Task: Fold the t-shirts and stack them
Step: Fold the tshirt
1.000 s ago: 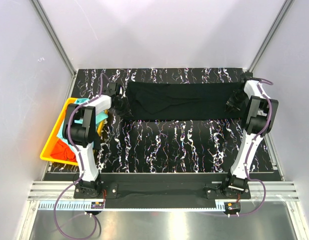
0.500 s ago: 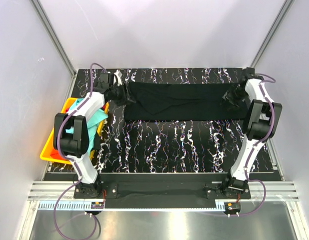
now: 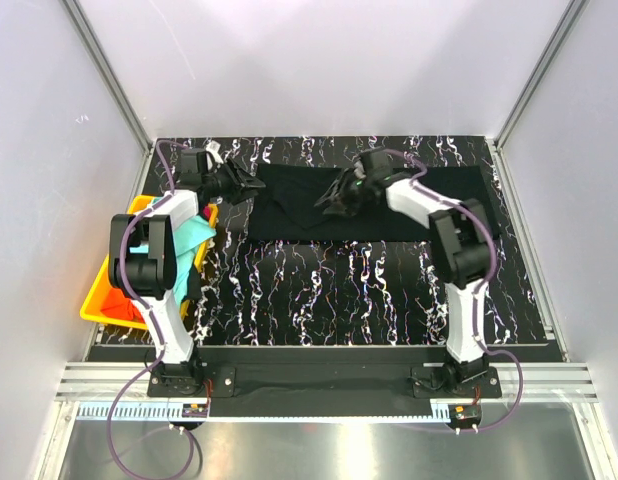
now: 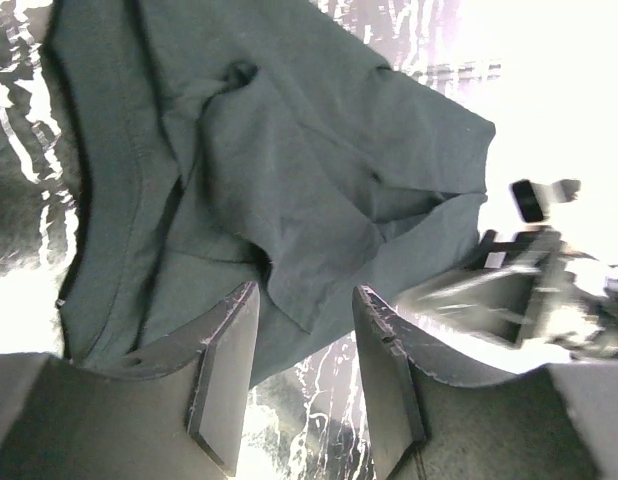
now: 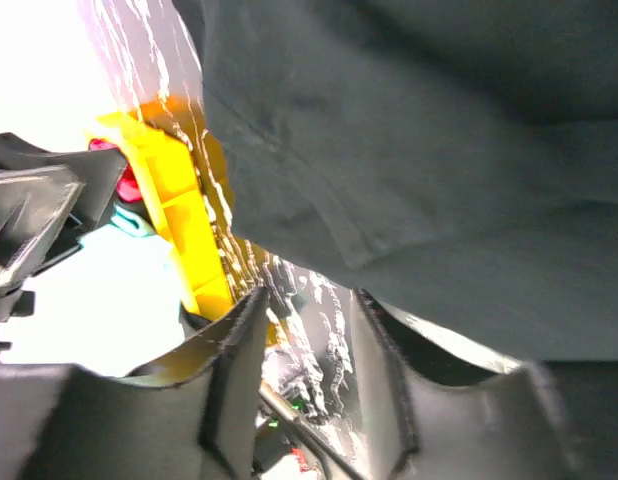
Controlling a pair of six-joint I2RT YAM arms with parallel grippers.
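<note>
The large black cloth t-shirt [image 3: 409,205] is spread out, wrinkled, along the far part of the black marbled table [image 3: 339,290]. The left tool [image 3: 244,185] is held at the shirt's left end and the right tool [image 3: 329,200] over its middle. Both are seen parted, with nothing gripped. A turquoise t-shirt [image 3: 194,235] and an orange-red t-shirt [image 3: 124,298] are kept in the yellow plastic bin [image 3: 97,302].

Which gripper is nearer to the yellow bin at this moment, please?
Left. The left gripper is at the black t-shirt's left end, just past the yellow bin's far corner; the right gripper is over the shirt's middle, well to the bin's right.
</note>
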